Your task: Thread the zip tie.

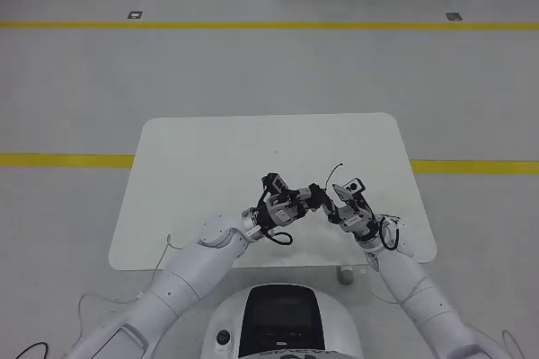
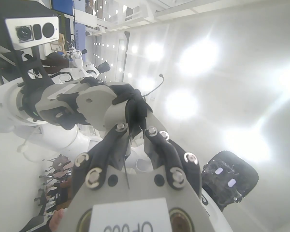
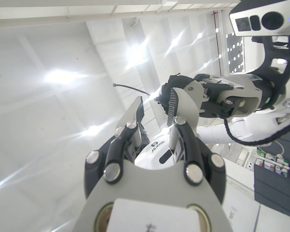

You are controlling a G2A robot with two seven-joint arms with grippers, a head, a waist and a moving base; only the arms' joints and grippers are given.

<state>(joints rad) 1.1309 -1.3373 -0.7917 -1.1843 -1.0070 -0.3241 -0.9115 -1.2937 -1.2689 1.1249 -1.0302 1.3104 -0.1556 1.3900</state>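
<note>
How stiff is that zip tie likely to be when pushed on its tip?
Likely springy, not limp: the zip tie's free end arcs out unsupported from the left gripper without drooping. Probably very light, since it is a thin strand. Pushed on its tip, it would probably bow sideways rather than stay straight, given that curve.

A white table (image 1: pixel 216 161) sits across a yellow floor line (image 1: pixel 54 160)
</note>
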